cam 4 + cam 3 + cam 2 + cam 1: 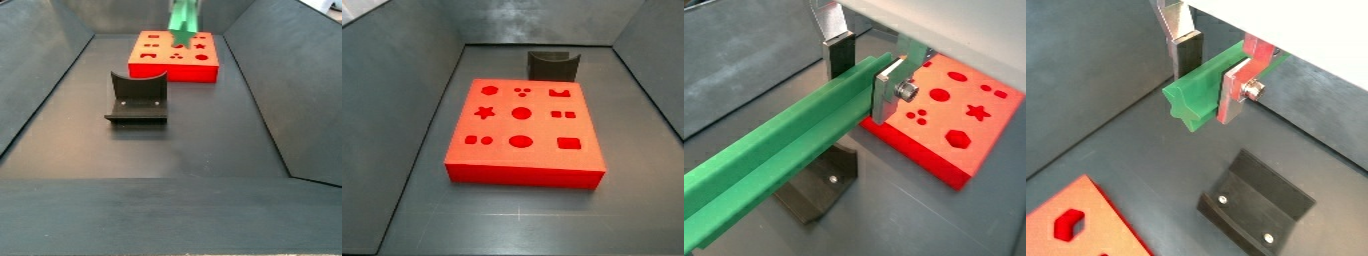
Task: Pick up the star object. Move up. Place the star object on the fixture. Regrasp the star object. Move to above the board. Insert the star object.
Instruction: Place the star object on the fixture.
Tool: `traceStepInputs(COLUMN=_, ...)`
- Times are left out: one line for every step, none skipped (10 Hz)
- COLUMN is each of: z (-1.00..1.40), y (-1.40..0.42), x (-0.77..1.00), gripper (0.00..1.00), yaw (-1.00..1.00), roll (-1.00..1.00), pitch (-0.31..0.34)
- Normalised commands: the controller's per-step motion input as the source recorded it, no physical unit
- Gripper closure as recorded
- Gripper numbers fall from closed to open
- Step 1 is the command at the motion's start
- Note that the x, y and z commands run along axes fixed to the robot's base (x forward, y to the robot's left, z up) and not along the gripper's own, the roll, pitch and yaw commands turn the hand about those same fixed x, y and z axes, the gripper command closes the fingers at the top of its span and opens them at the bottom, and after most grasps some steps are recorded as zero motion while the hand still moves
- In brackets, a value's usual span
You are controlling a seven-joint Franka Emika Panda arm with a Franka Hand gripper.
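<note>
In a wrist view, the gripper [1209,85] is hanging in the air above the dark floor, its two silver fingers [1185,52] clenching the star object [1200,93] from either side. The peg's star-shaped end is facing the camera here, so its long axis is running away from the fingers toward the lens. The fixture [1256,200] is sitting on the floor below and to one side, empty, and a corner of the board [1080,222] is showing nearby.

In a wrist view, the star object [784,148] is stretching as a long green bar out from between the fingers [891,88], which are gripping it near one end; most of its length is projecting past them. It is passing over the fixture [818,190], while the board [951,115] is lying beyond the gripper [865,72].

In a side view, the board [523,175] and the fixture [552,65] are standing just apart; neither gripper nor peg is showing.

In a side view, the star object [183,17] is hanging near-level high over the board [174,68], well clear of the fixture [136,100]. Judging from this, the peg is being carried, and the coming move is turning on lowering its long axis toward the fixture's notch.
</note>
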Motion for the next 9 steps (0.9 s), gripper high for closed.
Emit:
traceStepInputs(z=0.06, y=-0.02, x=1.0, gripper=1.0, yaw=-0.05, roll=-0.13, pitch=0.115)
traceStepInputs(z=0.05, y=-0.01, x=1.0, gripper=1.0, yaw=-0.05, roll=-0.13, pitch=0.126)
traceStepInputs(z=0.03, y=-0.01, x=1.0, gripper=1.0, yaw=-0.04, roll=-0.12, pitch=0.125)
traceStepInputs(z=0.03, y=0.0, x=1.0, gripper=1.0, yaw=-0.03, roll=-0.12, pitch=0.125)
traceStepInputs(z=0.02, y=0.0, x=0.92, gripper=1.0, yaw=-0.03, roll=-0.12, pitch=0.131)
traceStepInputs(z=-0.47, y=-0.44, x=0.83, gripper=1.0, yaw=0.1, roll=-1.0, pitch=0.098)
traceStepInputs(z=-0.44, y=-0.38, x=0.75, gripper=1.0, yaw=0.09, roll=-1.0, pitch=0.095)
traceStepInputs(z=-0.28, y=-0.19, x=0.69, gripper=1.0, yaw=0.08, roll=-1.0, pitch=0.089)
traceStepInputs(z=-0.15, y=-0.1, x=0.58, gripper=1.0, yaw=0.07, roll=-1.0, pitch=0.091)
